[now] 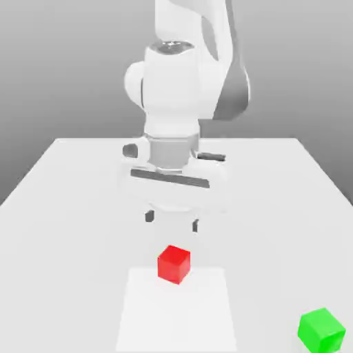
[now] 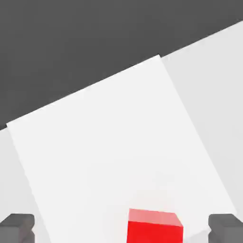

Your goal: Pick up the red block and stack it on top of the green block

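Gripper (image 1: 172, 223) above and behind the red block (image 1: 174, 264), fingers spread wide, nothing between them. Red sits at the far edge of the white patch (image 1: 176, 314), its faces turned askew; green block (image 1: 321, 331) well apart, near corner on the exterior view's right. Step in hand, as I judge it: the reach for red. Best to centre over it, match the wrist to its faces, drop straight, and close low on two flat sides, lest a corner grip twist it.

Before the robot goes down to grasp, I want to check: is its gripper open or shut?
Open: its two fingers stand wide apart.
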Robot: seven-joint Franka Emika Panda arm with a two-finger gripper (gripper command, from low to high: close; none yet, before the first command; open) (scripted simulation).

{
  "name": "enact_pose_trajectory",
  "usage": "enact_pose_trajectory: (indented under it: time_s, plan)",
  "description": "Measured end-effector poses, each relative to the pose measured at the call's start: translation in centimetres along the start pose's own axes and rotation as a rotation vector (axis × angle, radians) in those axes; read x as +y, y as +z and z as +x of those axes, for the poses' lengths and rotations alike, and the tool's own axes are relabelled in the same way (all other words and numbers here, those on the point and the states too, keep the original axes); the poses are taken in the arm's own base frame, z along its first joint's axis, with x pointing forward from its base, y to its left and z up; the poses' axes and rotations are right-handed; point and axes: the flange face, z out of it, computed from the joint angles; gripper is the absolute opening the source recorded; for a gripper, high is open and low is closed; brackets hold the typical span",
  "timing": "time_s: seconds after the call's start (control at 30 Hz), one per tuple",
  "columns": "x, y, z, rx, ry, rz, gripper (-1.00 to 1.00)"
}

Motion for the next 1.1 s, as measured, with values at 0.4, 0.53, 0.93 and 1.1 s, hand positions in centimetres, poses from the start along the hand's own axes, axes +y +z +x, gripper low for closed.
enact_pose_trajectory:
  time_s: [0.4,0.53,0.93,1.1]
  plan:
    - [1.3,6.5,-0.5,-0.009,0.017,-0.026,-1.00]
    - [1.0,5.3,-0.4,-0.008,0.016,-0.025,-1.00]
    - [-3.2,-0.4,-1.8,0.041,-0.075,-0.048,-1.00]
    - [-7.9,-0.6,-4.7,0.070,-0.183,-0.063,-1.00]
